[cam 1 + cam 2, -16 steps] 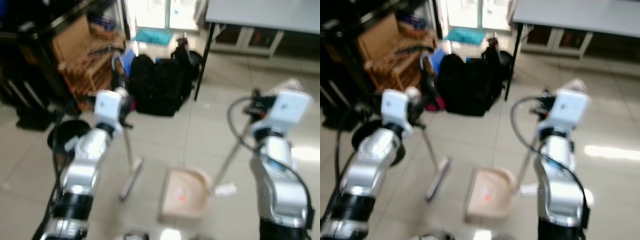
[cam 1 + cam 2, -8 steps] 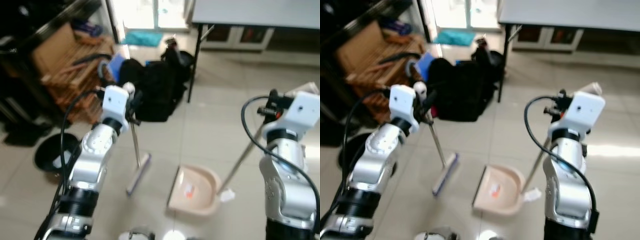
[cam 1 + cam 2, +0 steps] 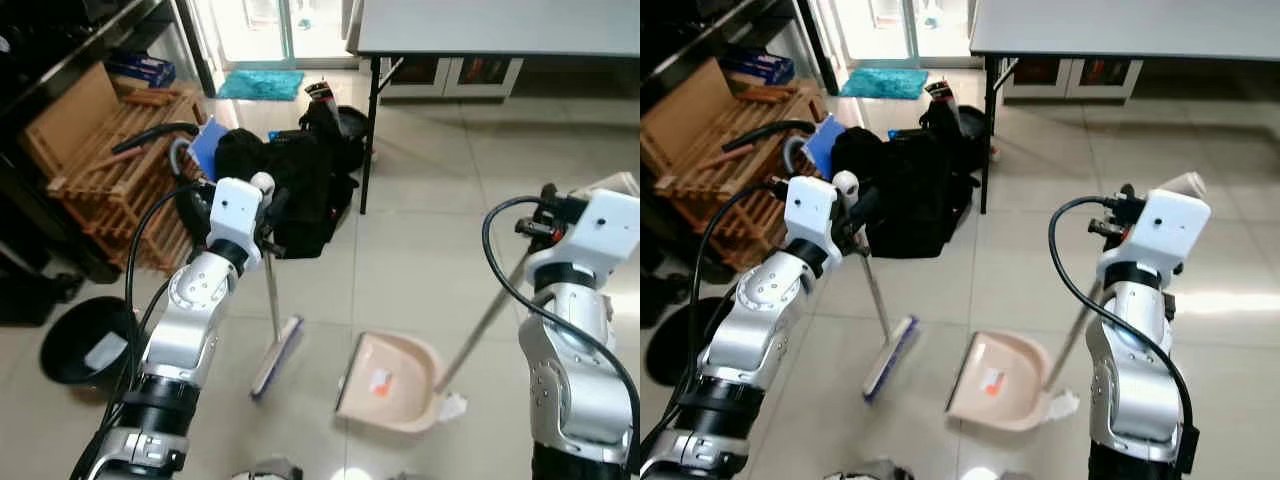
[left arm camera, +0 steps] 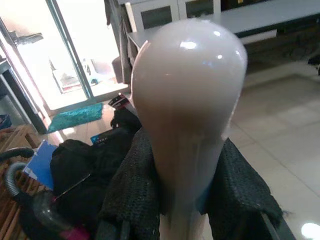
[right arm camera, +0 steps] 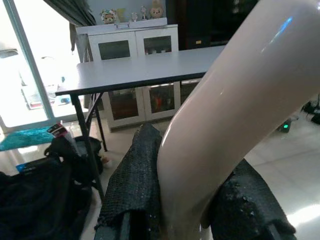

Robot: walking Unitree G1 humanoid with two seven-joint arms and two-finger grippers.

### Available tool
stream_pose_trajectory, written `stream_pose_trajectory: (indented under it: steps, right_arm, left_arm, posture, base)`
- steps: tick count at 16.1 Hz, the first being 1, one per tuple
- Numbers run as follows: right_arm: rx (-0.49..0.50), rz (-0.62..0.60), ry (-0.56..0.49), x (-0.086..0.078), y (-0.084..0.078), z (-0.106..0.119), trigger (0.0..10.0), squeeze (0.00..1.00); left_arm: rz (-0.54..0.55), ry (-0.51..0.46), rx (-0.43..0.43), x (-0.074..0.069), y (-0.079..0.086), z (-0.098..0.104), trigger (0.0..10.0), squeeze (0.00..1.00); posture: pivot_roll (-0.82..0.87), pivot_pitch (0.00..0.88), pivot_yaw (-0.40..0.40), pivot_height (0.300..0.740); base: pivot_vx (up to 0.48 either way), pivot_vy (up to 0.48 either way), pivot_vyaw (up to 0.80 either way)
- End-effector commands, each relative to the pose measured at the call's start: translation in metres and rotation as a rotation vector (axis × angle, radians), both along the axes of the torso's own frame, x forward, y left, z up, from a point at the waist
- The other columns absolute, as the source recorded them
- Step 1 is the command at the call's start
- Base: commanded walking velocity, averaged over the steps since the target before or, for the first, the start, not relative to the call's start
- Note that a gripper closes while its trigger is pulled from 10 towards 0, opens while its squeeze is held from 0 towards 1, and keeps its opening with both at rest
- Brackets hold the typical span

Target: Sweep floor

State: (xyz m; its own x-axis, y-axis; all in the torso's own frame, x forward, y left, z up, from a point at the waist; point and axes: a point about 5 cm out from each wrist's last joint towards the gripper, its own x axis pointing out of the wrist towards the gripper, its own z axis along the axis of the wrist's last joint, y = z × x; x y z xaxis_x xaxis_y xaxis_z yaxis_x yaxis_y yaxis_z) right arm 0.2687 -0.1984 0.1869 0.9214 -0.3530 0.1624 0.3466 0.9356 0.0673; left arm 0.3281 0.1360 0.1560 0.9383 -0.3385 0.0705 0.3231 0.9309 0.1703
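Left eye view: L gripper (image 3: 262, 215) clamped near the top of the broom (image 3: 272, 330) handle, held about upright, brush head resting on the tile floor (image 3: 420, 250) w/ its far end angled toward the dustpan (image 3: 392, 382). R gripper (image 3: 545, 215) clamped on the dustpan's long handle, which slants down to the pan; pan sits flat on the floor just beside the brush head, a gap between them, mouth facing the broom. A small orange bit lies in the pan; a white scrap (image 3: 452, 406) is on the floor by the pan's rear corner. Behind: black bag (image 3: 290, 185), wood crate (image 3: 110, 165), black bin (image 3: 75, 345), table (image 3: 500, 25). Right eye view: same layout, broom (image 3: 890, 355) and dustpan (image 3: 998, 380) near each other but apart. Left wrist view: black fingers (image 4: 132, 185) press both sides of the rounded pale handle end, tight grip. Right wrist view: fingers (image 5: 137, 175) closed on the curved dustpan handle, table and cabinet beyond. Step, as I read it: moving over the floor, not yet sweeping into the pan. Next probably needs the brush drawn toward the pan mouth w/ the pan kept flat; the white scrap sits behind the pan, so the pan would likely need re-siting to catch it.
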Motion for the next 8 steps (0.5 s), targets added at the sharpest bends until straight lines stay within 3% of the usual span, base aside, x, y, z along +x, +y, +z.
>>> stream_pose_trajectory:
  steps: [1, 5, 8]
  right_arm:
    - [0.016, 0.025, -0.054, -0.002, 0.009, 0.008, 10.0, 0.00]
    - [-0.001, 0.023, -0.069, -0.002, 0.007, 0.012, 10.0, 0.00]
    - [-0.031, 0.032, -0.081, -0.002, 0.008, 0.014, 10.0, 0.00]
  left_arm:
    - [0.017, -0.036, 0.024, 0.001, 0.008, 0.007, 10.0, 0.00]
    - [-0.001, -0.027, 0.021, 0.003, 0.001, 0.005, 10.0, 0.00]
    - [-0.028, -0.024, 0.000, 0.003, -0.008, -0.001, 10.0, 0.00]
  posture:
    - [-0.05, 0.087, 0.068, 0.740]
    - [-0.06, 0.093, 0.070, 0.740]
    - [-0.06, 0.103, 0.067, 0.740]
  base:
    - [0.386, 0.000, 0.00]
    - [0.355, 0.000, 0.00]
    - [0.000, 0.000, 0.00]
